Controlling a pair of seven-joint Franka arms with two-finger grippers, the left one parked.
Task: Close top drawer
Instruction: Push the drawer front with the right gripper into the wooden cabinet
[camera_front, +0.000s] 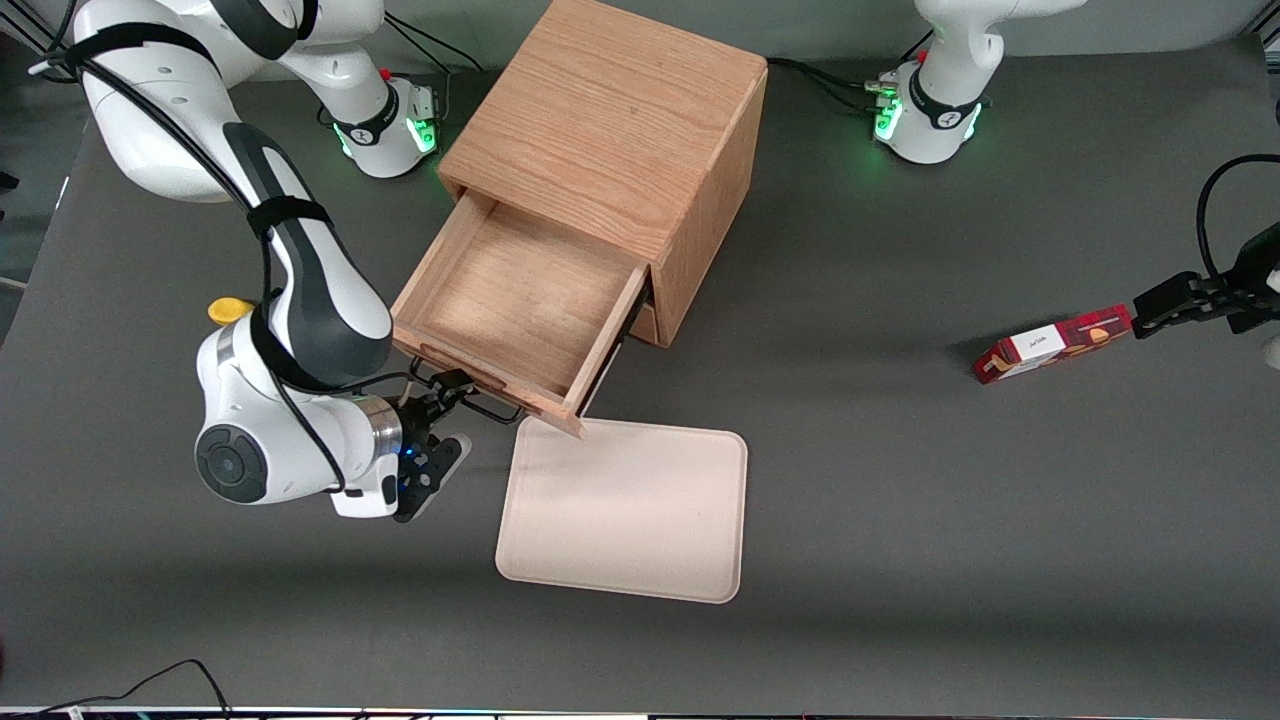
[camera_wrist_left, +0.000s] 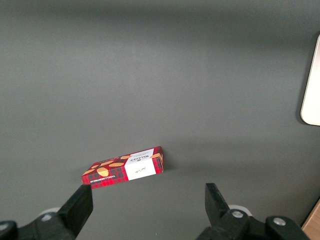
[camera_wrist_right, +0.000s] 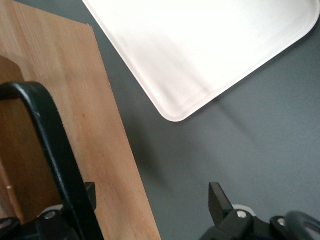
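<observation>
The top drawer (camera_front: 520, 300) of the oak cabinet (camera_front: 610, 120) is pulled far out and its tray is empty. Its thin black wire handle (camera_front: 492, 408) hangs on the drawer front, on the side nearest the front camera. My right gripper (camera_front: 447, 425) is open, high above the table at the drawer front beside the handle. In the right wrist view the gripper (camera_wrist_right: 152, 200) straddles the edge of the drawer front (camera_wrist_right: 90, 125), one finger by the handle (camera_wrist_right: 45, 140) and the other over the grey table. The lower drawer is hidden under the open one.
A beige tray (camera_front: 625, 510) lies flat on the table just in front of the open drawer, also in the right wrist view (camera_wrist_right: 200, 50). A red cookie box (camera_front: 1050, 345) lies toward the parked arm's end. A small yellow object (camera_front: 230, 310) sits by the working arm.
</observation>
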